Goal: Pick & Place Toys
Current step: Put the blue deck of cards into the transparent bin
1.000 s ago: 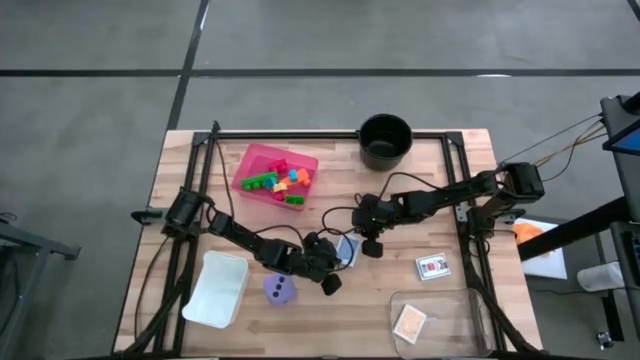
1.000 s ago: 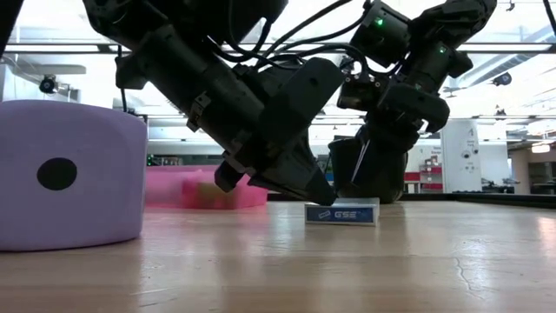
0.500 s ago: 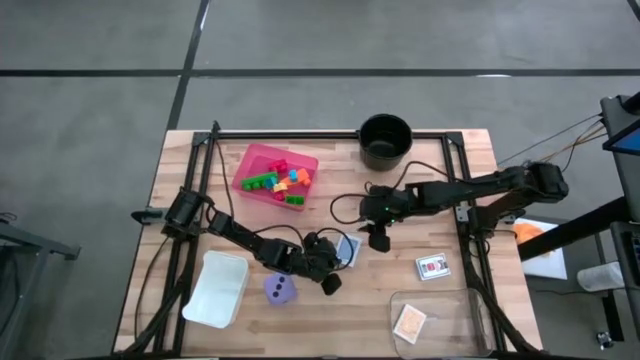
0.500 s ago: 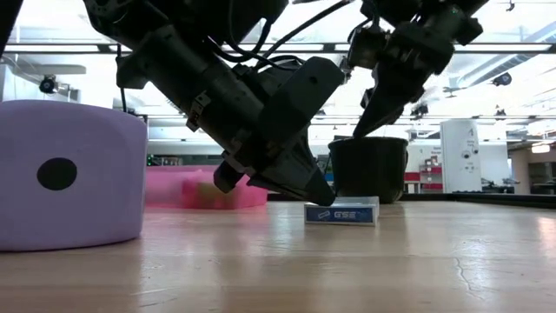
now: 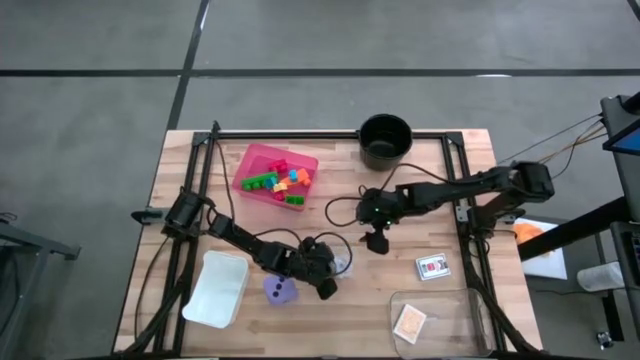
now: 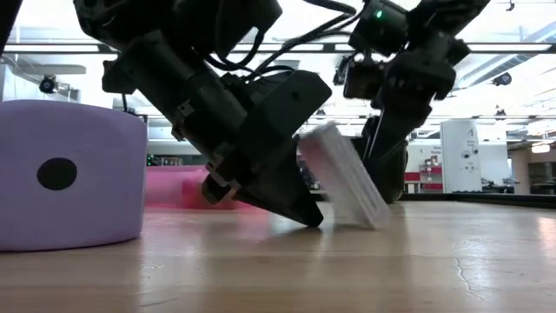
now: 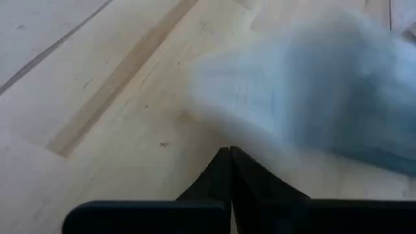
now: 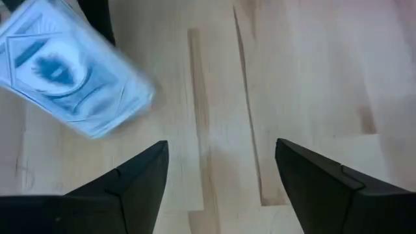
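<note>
The blue card (image 6: 343,178) stands tipped up on the table, its lower edge (image 6: 372,223) on the wood; it shows blurred in the right wrist view (image 8: 71,78). My left gripper (image 6: 306,217) is shut, its tip low on the table beside that card. Close to it, toward the near edge, sits the purple die (image 5: 280,290). My right gripper (image 5: 378,243) hovers open just beyond the card, nothing between its fingers (image 8: 140,179). Bricks lie in the pink tray (image 5: 252,160). A white-red card (image 5: 432,267) and an orange card (image 5: 409,322) lie at the right. My left gripper has its shut fingertips (image 7: 229,156) down at the table under the blue card's raised side (image 6: 317,148). The fingers come slanting down from the table's left. The card leans tilted over them, its other edge on the wood; blur hides the exact spot of touch.
A black round pot (image 5: 385,140) stands at the far edge. A white tub (image 5: 215,288) sits near left. A clear lid (image 5: 440,318) near right holds the orange card. Cables trail across the middle of the table.
The blue card lay flat and has tipped up onto one edge over my left gripper's tip, which has moved down. My right gripper has lifted off the table behind the card and opened.
</note>
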